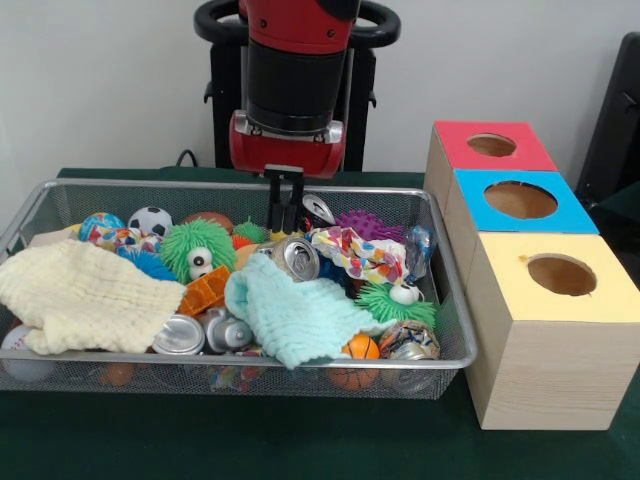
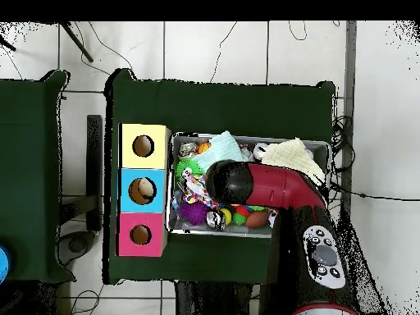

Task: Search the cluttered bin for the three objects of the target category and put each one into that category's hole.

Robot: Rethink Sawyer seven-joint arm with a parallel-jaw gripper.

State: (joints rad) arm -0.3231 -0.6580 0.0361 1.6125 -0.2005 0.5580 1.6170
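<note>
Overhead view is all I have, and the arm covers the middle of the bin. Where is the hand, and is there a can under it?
Observer: In the front view, the hand hangs close above a silver can, which lies between the mint cloth and a patterned cloth.
Operator: Any other cans?
Observer: A second can and a third can lie side by side by the bin wall nearest the front camera, next to the yellow cloth.

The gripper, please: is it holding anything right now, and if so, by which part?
Nothing is held: the gripper hangs just above a can in the bin.
</note>
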